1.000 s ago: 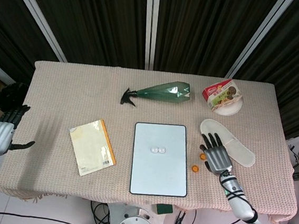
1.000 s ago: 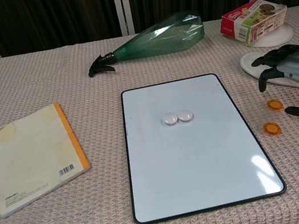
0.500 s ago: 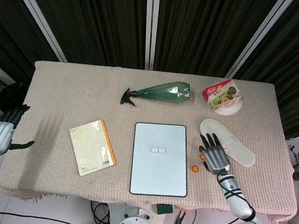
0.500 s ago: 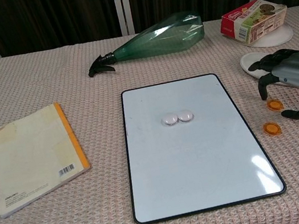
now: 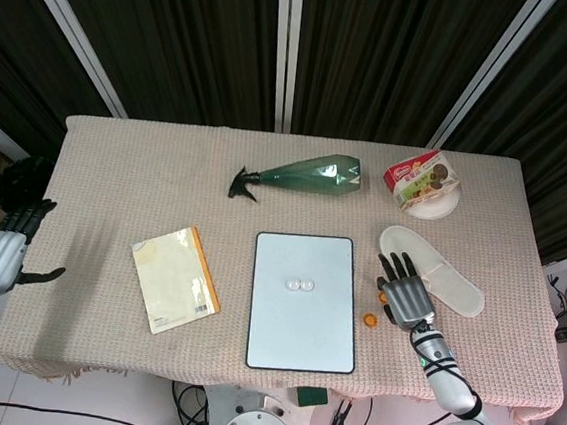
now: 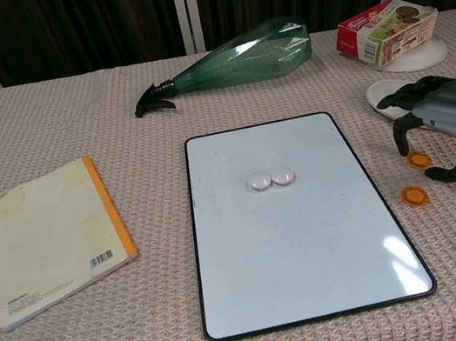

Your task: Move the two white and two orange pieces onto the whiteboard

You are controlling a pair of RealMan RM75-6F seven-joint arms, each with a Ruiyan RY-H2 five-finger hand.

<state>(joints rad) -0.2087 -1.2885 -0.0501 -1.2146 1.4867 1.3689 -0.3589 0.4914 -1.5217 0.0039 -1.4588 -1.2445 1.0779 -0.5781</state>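
The whiteboard (image 5: pixel 304 300) (image 6: pixel 294 216) lies flat in the middle of the table. Two white pieces (image 5: pixel 302 286) (image 6: pixel 270 180) sit side by side on its upper half. Two orange pieces lie on the cloth right of the board: one (image 6: pixel 419 160) (image 5: pixel 382 297) partly under my right hand, the other (image 6: pixel 414 195) (image 5: pixel 371 320) nearer the front. My right hand (image 5: pixel 409 297) (image 6: pixel 455 122) hovers over them with fingers spread and curved down, holding nothing. My left hand (image 5: pixel 3 251) is off the table's left edge, fingers apart and empty.
A green spray bottle (image 5: pixel 305 175) lies on its side at the back. A yellowed notebook (image 5: pixel 175 278) rests left of the board. A white slipper (image 5: pixel 440 272) lies just behind my right hand. A snack box on a white plate (image 5: pixel 425 182) stands at the back right.
My right hand has crept slightly left and toward the far orange piece, its fingertips now closer over it. The pieces, the board and my left hand have not moved.
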